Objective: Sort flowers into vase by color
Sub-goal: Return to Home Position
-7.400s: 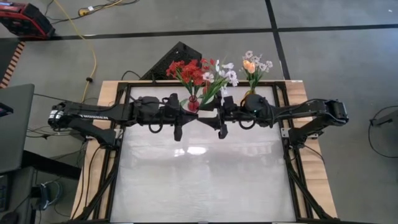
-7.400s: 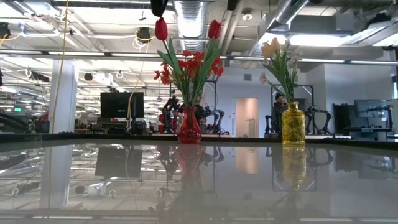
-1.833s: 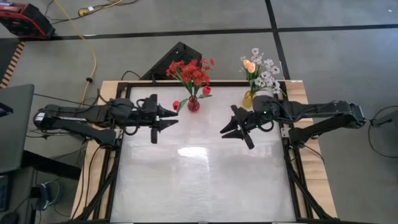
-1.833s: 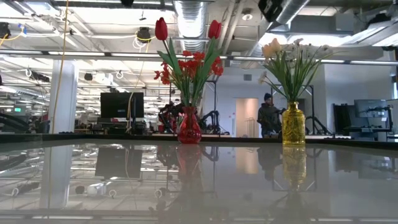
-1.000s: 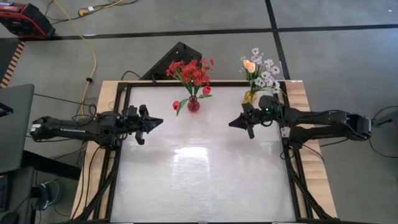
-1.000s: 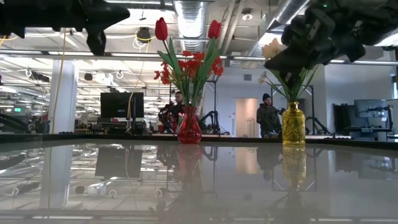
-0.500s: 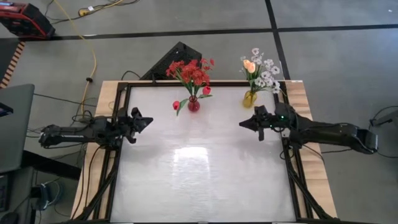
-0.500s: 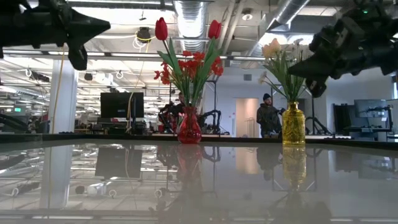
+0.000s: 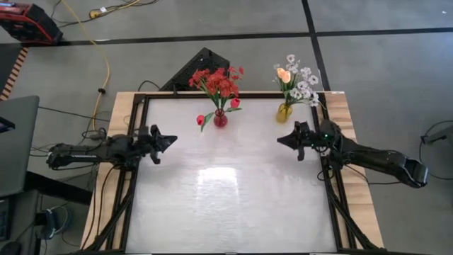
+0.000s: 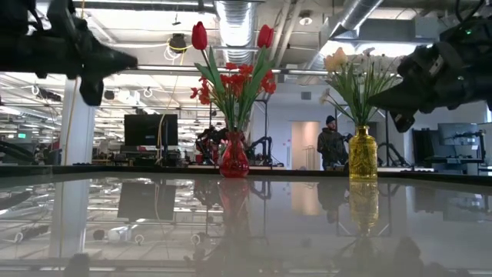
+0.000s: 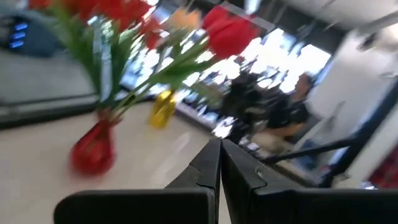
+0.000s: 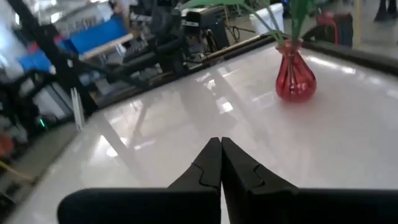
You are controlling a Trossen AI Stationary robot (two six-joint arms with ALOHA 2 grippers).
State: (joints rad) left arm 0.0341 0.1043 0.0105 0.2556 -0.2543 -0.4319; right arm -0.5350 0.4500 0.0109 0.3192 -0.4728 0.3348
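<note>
You've got both arms out at the sides. The left gripper point(image 9: 171, 139) hangs just inside the left edge of the table point(image 9: 226, 205), with its fingers point(image 11: 205, 165) pressed tip to tip and nothing between them. The right gripper point(image 9: 281, 139) is near the right edge, with its fingers point(image 12: 208, 165) also closed flat and empty. Both are up off the tabletop and well apart from each other. The red flowers point(image 9: 216, 81) stand in the red vase point(image 9: 220, 119) near the middle of the far edge, and two red tulips stand up high out of it. The cream-peach tulips point(image 9: 283, 74) and white blossom sprays point(image 9: 304, 88) stand in the yellow vase point(image 9: 284, 111) near the far right corner, with the right gripper just in front of it. No stems lie on the table.
</note>
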